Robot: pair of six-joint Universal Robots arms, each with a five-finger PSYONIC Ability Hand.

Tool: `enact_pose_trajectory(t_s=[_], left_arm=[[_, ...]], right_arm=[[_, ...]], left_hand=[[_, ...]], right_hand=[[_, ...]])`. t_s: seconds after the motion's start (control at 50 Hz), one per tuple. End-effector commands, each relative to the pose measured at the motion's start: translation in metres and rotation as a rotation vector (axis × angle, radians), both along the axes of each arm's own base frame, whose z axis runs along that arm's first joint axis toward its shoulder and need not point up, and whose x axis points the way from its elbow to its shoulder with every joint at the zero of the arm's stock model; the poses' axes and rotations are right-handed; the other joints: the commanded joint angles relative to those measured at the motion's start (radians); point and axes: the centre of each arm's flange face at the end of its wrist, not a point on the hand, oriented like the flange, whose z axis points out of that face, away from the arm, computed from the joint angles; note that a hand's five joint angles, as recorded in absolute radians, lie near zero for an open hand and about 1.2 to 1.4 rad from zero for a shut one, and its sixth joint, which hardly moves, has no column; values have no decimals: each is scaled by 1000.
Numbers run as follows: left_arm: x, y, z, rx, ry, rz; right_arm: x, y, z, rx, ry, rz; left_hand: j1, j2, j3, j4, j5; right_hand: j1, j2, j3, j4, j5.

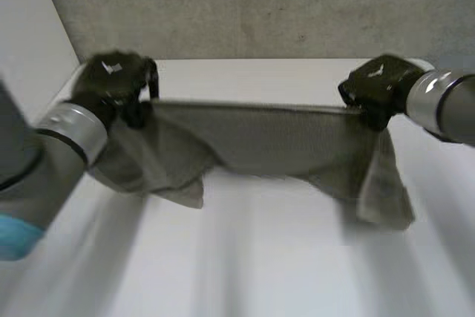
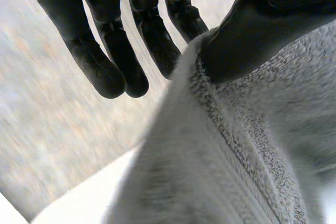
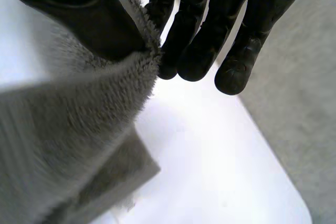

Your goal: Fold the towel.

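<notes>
A grey towel [image 1: 252, 139] hangs stretched between my two hands above the white table [image 1: 267, 257], its top edge taut and its lower part sagging in folds. My left hand [image 1: 115, 83] pinches the towel's left top corner; in the left wrist view the thumb [image 2: 262, 30] presses the towel [image 2: 226, 150] against a finger. My right hand [image 1: 378, 87] pinches the right top corner; in the right wrist view its thumb [image 3: 79, 14] clamps the towel's edge [image 3: 79, 129] against the fingers [image 3: 199, 40].
A grey wall [image 1: 260, 5] rises just behind the table's far edge. The table's rounded far corner [image 3: 294, 203] lies beyond my right hand. White wall stands at the left [image 1: 30, 27].
</notes>
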Motion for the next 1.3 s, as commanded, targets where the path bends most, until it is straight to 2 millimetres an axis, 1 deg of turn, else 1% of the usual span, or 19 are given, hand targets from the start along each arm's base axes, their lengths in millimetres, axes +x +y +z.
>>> enact_pose_trajectory(t_s=[0.02, 0.06, 0.1, 0.12, 0.14, 0.16, 0.18, 0.2, 0.26, 0.34, 0.5, 0.54, 0.56, 0.6, 0.74, 0.88, 1.06, 1.18, 1.3], left_arm=[[-15, -36, -26, -22, -157, -5], [-19, -47, -13, -83, -156, 4], [-25, -66, 33, -245, -99, 48], [-25, -66, 33, -246, -99, 48], [-23, -74, 60, -332, -54, 94], [-23, -74, 60, -333, -54, 95], [-19, -79, 88, -420, -3, 148], [-16, -81, 110, -496, 45, 193], [-13, -80, 137, -590, 119, 232], [-12, -70, 149, -617, 154, 223], [-4, -48, 79, -427, 54, 160], [2, -38, 35, -333, -2, 116], [2, -38, 35, -333, -3, 116], [13, -28, -5, -267, -48, 104], [40, -17, -57, -212, -81, 135], [45, -17, -68, -208, -83, 142], [45, -20, -71, -204, -74, 147], [45, -21, -76, -189, -78, 147], [46, -22, -78, -183, -79, 148]], right_arm=[[19, -44, -27, -165, 64, 22], [29, -53, -20, -279, 68, 48], [51, -65, 6, -560, 36, 85], [51, -65, 6, -562, 36, 85], [60, -68, 22, -702, -1, 93], [65, -68, 40, -822, -40, 98], [65, -68, 41, -823, -41, 98], [67, -62, 62, -925, -89, 96], [67, -46, 83, -983, -156, 129], [63, -39, 81, -918, -208, 154], [54, -17, 16, -491, -177, 228], [51, -1, -14, -323, -126, 289], [51, -1, -14, -323, -125, 290], [43, 10, -43, -197, -68, 345], [28, 16, -102, -19, 18, 357], [24, 10, -135, 109, 2, 231], [17, -3, -148, 102, -91, 79], [13, -2, -158, 86, -73, 9], [5, -6, -160, 73, -44, -89]], left_hand=[[-17, -119, -140, -118, -243], [-17, -119, -140, -118, -243], [-17, -119, -140, -118, -243], [-17, -119, -140, -118, -243], [-17, -119, -140, -118, -243], [-17, -119, -140, -118, -243], [-17, -119, -140, -118, -243], [-17, -119, -140, -118, -243], [-17, -119, -140, -118, -243], [-17, -119, -140, -118, -243], [-17, -119, -140, -118, -243], [-17, -119, -140, -118, -243], [-17, -119, -140, -118, -243], [-17, -119, -140, -118, -243], [-17, -119, -140, -118, -243], [-17, -119, -140, -118, -243], [-17, -119, -140, -118, -243], [-17, -119, -140, -118, -243], [-17, -119, -140, -118, -243]], right_hand=[[75, 83, 63, 56, 57], [75, 83, 63, 56, 57], [75, 83, 63, 56, 57], [75, 83, 63, 56, 57], [75, 83, 63, 56, 57], [75, 83, 63, 56, 57], [75, 83, 63, 56, 57], [75, 83, 63, 56, 57], [75, 83, 63, 56, 57], [75, 83, 63, 56, 57], [75, 83, 63, 56, 57], [75, 83, 63, 56, 57], [75, 83, 63, 56, 57], [75, 83, 63, 56, 57], [75, 83, 63, 56, 57], [75, 83, 63, 56, 57], [62, 69, 50, 43, 43], [-322, -314, -334, -341, -340], [-396, -389, -408, -415, -415]])
